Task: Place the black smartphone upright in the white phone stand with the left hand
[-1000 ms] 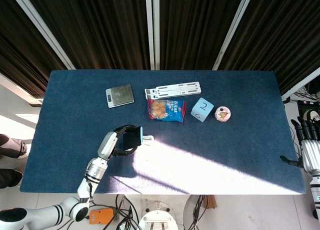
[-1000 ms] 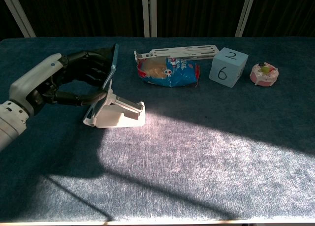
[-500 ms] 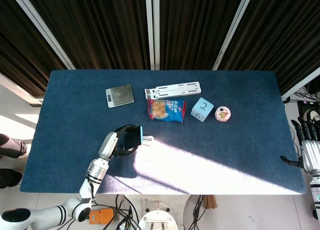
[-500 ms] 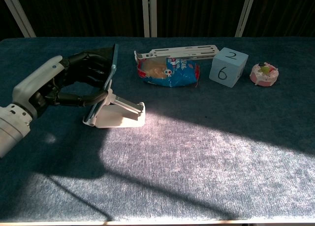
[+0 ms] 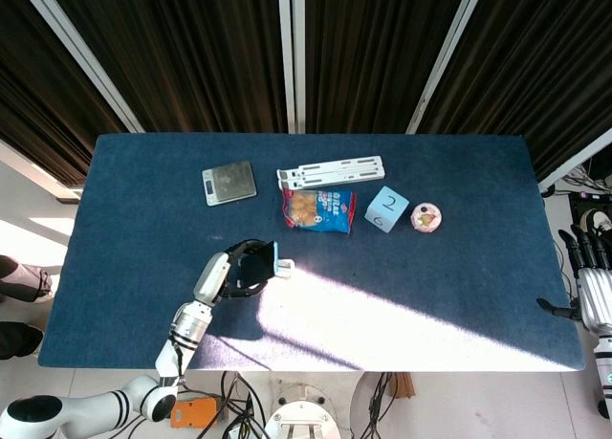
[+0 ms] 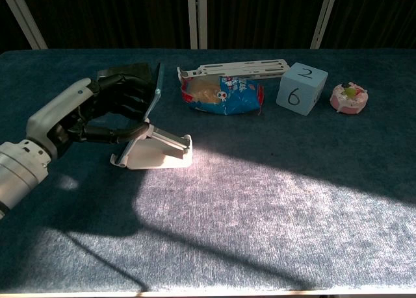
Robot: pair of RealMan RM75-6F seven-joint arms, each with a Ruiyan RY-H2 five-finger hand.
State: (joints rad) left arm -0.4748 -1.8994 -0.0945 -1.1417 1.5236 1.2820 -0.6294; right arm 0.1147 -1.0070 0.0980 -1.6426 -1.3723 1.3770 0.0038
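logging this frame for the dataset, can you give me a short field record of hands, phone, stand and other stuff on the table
left hand: grips the black smartphone, edge-on, at the stand
white phone stand: on the blue table, phone's lower edge at its cradle
right hand: off the table's right edge, holding nothing
behind: snack bag, numbered cube, small cake, scale, white rack

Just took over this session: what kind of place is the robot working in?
Probably a lab or test bench, not a home: a blue felt-covered table before dark curtains, with odd props such as a light-blue numbered cube, a small grey digital scale and a blue snack bag.
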